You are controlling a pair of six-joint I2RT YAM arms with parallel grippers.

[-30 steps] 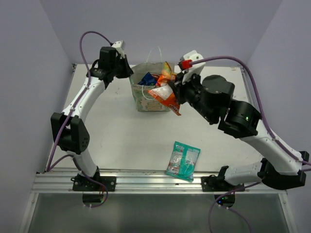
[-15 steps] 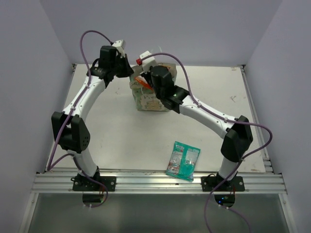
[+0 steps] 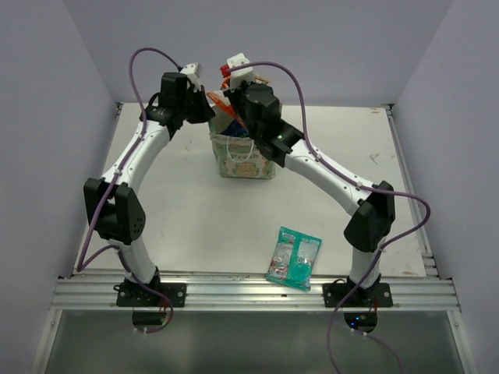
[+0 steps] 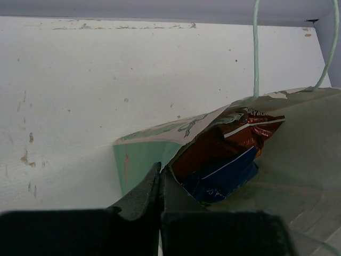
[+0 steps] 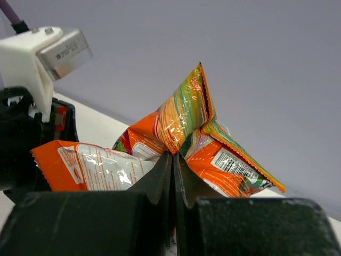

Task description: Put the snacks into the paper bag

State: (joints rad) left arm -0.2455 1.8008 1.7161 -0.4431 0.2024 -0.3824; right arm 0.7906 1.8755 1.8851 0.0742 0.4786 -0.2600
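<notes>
The paper bag (image 3: 243,160) stands at the back middle of the table. My left gripper (image 3: 207,110) is shut on the bag's left rim (image 4: 160,168). The left wrist view looks into the bag at the red Doritos bag (image 4: 226,143) and the dark blue packet (image 4: 226,178). My right gripper (image 3: 232,111) is over the bag's mouth, shut on the orange-white packet (image 5: 98,168). The packet's green-yellow part (image 5: 184,114) presses against the fingertips (image 5: 173,154). The teal-white packet (image 3: 294,258) lies flat on the table near the front edge.
The bag's white string handles (image 4: 256,48) rise above its rim. The left arm's white camera mount (image 5: 45,53) is close to my right gripper. Grey walls close in the table at the back and both sides.
My right arm has swung left from beside the bag's right front to over its mouth, carrying the orange-white packet. The left arm and the teal-white packet have not moved.
</notes>
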